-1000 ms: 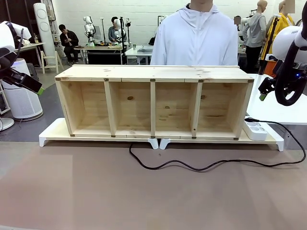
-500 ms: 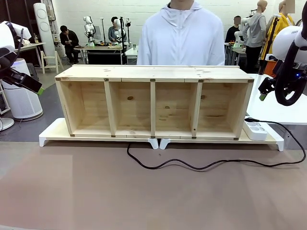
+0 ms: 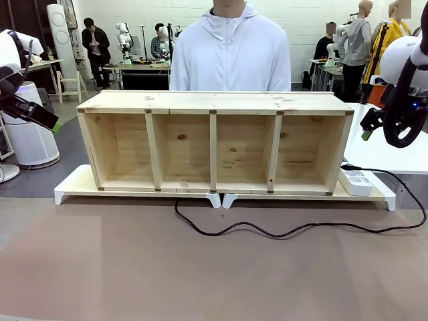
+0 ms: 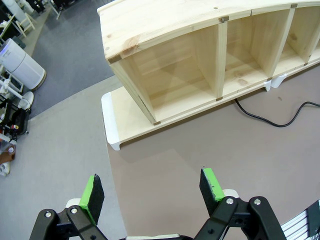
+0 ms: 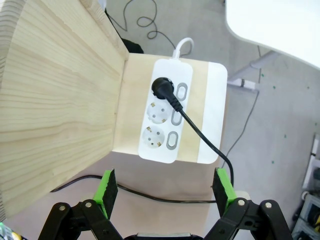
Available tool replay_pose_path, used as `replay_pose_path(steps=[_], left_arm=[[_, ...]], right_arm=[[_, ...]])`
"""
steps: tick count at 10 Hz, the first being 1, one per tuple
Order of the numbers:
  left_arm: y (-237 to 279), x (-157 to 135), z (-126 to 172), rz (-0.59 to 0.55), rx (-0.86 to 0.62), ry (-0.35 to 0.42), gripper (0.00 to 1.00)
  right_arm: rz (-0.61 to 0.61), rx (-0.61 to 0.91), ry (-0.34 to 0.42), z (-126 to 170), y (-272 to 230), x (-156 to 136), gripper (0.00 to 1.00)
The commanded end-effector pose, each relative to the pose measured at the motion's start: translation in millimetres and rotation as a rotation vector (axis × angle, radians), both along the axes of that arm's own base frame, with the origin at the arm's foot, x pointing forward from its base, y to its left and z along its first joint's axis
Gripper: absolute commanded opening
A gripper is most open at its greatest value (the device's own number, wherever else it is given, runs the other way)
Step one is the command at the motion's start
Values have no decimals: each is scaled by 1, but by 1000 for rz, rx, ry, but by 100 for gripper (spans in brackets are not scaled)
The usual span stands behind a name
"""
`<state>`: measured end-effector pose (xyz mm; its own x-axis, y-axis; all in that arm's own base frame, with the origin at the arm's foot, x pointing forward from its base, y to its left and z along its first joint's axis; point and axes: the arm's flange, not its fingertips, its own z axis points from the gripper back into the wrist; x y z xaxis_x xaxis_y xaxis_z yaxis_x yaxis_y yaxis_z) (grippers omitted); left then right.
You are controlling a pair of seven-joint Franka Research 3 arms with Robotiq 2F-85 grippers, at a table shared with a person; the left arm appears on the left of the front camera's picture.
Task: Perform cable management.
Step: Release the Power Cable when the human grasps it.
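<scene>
Cable [image 3: 267,232]: black, loose on counter [image 3: 200,274] near wooden shelf [image 3: 214,140], plugged into white power strip [image 3: 356,181] at right. Left fingers [image 4: 92,192] wide, empty; right fingers [image 5: 108,186] wide, empty.

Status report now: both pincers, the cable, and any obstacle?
Left pincer open, empty, above table. Right pincer open, empty, over power strip. Cable loose on table, plugged into strip. Wooden shelf beside strip.

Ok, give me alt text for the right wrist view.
A white power strip lies on a wooden platform beside a shelf wall, a black cable plugged into its top socket. The right end effector hovers open above it.
</scene>
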<state>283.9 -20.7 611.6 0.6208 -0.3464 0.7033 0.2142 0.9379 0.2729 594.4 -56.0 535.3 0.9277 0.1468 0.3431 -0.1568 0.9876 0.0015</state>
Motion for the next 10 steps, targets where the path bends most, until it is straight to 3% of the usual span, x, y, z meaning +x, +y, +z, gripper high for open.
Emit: replay_pose_path(steps=[1,10], left_arm=[[-1,2,0,2,5,-9,100],[-1,2,0,2,5,-9,100]], right_arm=[[0,0,1,-1,0,0,98],[0,0,1,-1,0,0,98]])
